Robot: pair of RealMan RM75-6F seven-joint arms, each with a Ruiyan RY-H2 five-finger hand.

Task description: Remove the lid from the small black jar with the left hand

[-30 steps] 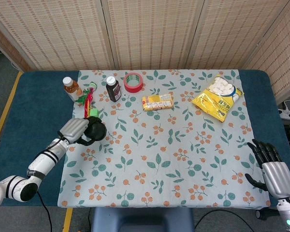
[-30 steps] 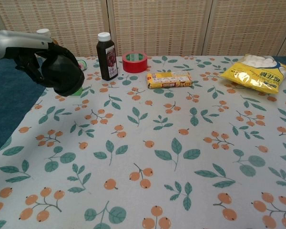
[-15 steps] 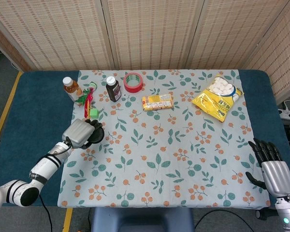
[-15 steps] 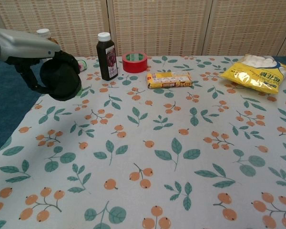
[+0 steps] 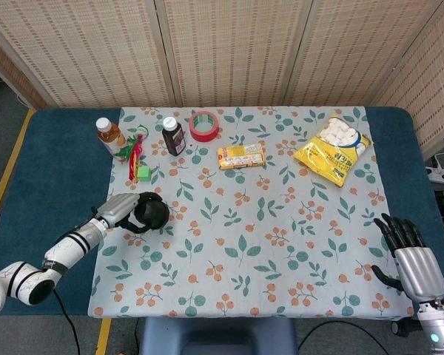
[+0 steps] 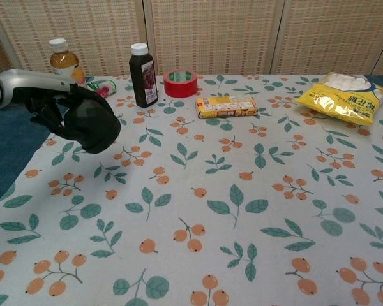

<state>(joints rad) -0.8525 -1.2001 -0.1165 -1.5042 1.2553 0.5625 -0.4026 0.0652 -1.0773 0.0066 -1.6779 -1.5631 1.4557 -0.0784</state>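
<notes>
The small black jar (image 5: 152,214) is a round, dark thing at the left of the floral cloth, and my left hand (image 5: 119,210) grips it from its left side. In the chest view the jar (image 6: 91,123) hangs a little above the cloth, with the fingers (image 6: 48,108) wrapped over its top and back. I cannot tell the lid apart from the jar body. My right hand (image 5: 416,260) stays at the near right table corner, fingers spread and holding nothing; the chest view does not show it.
Along the far edge stand a white-capped orange bottle (image 5: 106,133), a dark bottle (image 5: 173,136) and a red tape roll (image 5: 203,126). A green block (image 5: 142,172) lies just beyond the jar. A yellow box (image 5: 241,156) and a marshmallow bag (image 5: 334,148) lie further right.
My left hand has turned slightly and carried the black jar lower, nearer and slightly to the right. The right hand has barely moved.
</notes>
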